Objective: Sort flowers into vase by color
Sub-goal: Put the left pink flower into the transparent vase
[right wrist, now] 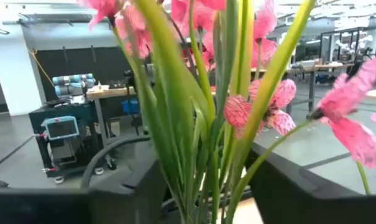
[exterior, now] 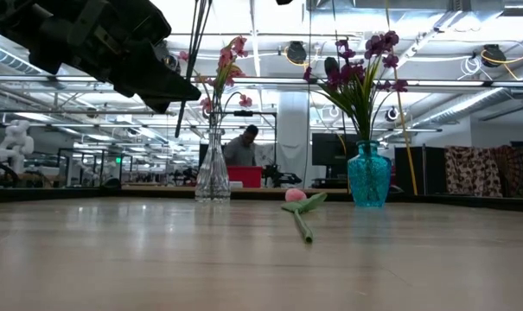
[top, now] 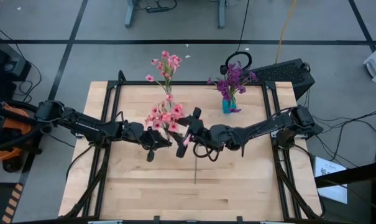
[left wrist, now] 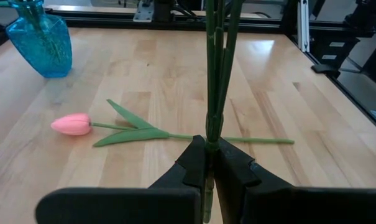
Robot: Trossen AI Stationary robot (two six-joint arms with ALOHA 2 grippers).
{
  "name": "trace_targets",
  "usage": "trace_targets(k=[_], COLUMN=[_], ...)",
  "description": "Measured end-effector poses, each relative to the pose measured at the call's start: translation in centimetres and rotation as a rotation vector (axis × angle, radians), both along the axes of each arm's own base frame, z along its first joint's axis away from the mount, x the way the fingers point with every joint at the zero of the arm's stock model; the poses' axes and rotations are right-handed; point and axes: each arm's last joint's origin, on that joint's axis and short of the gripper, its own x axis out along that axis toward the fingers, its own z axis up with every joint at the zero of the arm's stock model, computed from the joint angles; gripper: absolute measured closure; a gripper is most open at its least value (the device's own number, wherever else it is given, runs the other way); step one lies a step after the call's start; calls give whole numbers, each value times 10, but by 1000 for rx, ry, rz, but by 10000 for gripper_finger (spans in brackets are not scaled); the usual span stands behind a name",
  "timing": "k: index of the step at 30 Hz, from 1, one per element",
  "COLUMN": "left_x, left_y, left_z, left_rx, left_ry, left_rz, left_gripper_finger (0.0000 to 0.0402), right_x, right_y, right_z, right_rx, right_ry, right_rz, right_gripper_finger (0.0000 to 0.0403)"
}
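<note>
The left gripper is hanging over the middle of the wooden table, its fingers pressed together on the green stems of a pink blossom spray. In the left wrist view those stems are rising straight up from between the closed fingers. The right gripper is meeting it from the 3 o'clock side, its fingers spread on either side of the same spray's leaves and blossoms, which are filling the right wrist view; whether they are touching the spray cannot be told.

A pink tulip is lying flat on the table just toward 6 o'clock of the two grippers, its stem pointing toward the 6 o'clock edge and its bud toward the vases.

At the 12 o'clock edge, a clear glass vase is holding more pink blossoms. At its 3 o'clock, well apart, a teal glass vase is holding purple flowers.

In the room beyond the table, a person is showing behind the clear vase.
</note>
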Motion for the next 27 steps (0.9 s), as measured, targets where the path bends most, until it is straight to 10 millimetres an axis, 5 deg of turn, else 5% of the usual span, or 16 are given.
trace_targets(k=[17,27], left_x=[1,1], left_y=[1,5], left_z=[1,1], left_rx=[-15,33], left_ry=[-10,-10], left_rz=[60,158], left_gripper_finger=[374,249], right_x=[1,2], right_y=[-4,-11], right_z=[-3,-2], right_rx=[-6,-70], right_ry=[31,53], right_rz=[-13,-46], right_gripper_finger=[394,399])
